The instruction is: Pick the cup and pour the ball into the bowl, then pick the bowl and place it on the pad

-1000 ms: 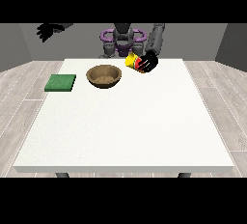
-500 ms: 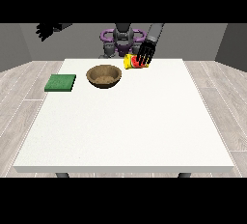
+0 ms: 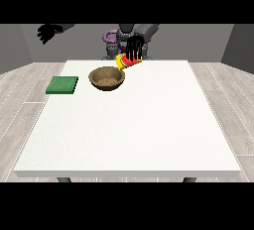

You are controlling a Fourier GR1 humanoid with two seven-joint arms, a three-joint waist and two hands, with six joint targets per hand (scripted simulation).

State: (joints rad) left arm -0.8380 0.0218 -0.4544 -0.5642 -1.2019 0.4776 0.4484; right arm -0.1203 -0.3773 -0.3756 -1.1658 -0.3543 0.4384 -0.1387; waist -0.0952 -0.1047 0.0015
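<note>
A yellow and red cup (image 3: 123, 61) hangs tilted above the table, just right of and behind the brown bowl (image 3: 106, 78), with its mouth turned toward the bowl. The hand at the view's right (image 3: 133, 48) is shut on the cup, its fingers reaching down over it. I cannot see the ball. The bowl stands on the table near the far edge. A green pad (image 3: 62, 85) lies flat to the left of the bowl. The hand at the view's left (image 3: 48, 31) is raised high, off the table's left side, with relaxed fingers that hold nothing.
The white table (image 3: 134, 125) stretches wide toward the camera. The robot's torso (image 3: 124, 38) stands behind the far edge, close behind the cup.
The hand at the view's right has carried the cup up and leftward toward the bowl and tilted it. The bowl, the pad and the other hand have stayed put.
</note>
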